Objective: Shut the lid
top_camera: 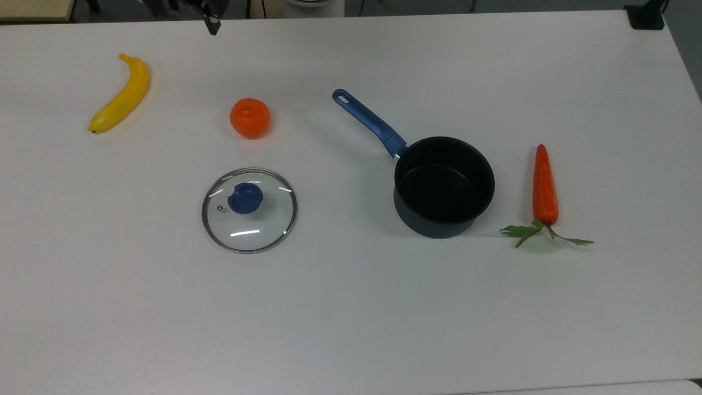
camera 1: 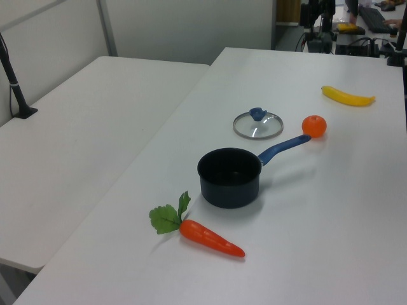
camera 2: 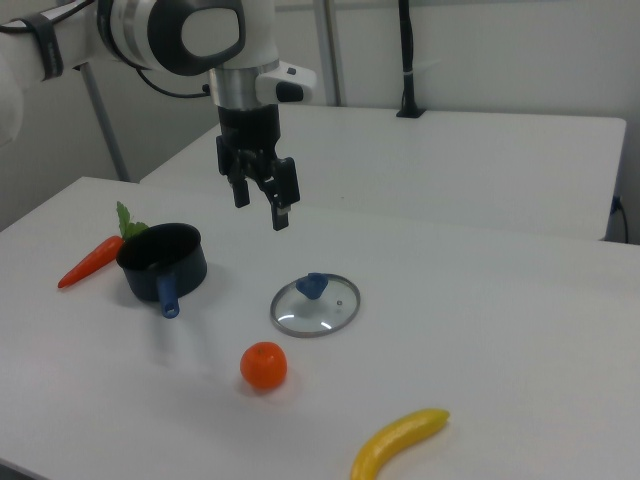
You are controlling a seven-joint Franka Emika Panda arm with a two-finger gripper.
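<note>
A broad white table fills the scene, with a second white table beside it and office clutter at the far edge.

The lid lies flat on this surface, left of centre in the top view, blue knob up. Nothing has been done towards closing: the saucepan stands uncovered and empty, right of centre in the top view, well apart from the lid, its blue handle slanting towards the upper left of the frame. What is left, by my judgement, is the whole job: descend onto the knob, grip it, carry the lid over and set it on the pan's rim.

In the right view the gripper hangs in the upper left of the frame, high above the table, with its fingers spread and nothing between them. The lid sits lower and to the right view's right of it, near frame centre.

Around these lie an orange just above the lid in the top view, a banana at upper left, and a carrot right of the saucepan.
</note>
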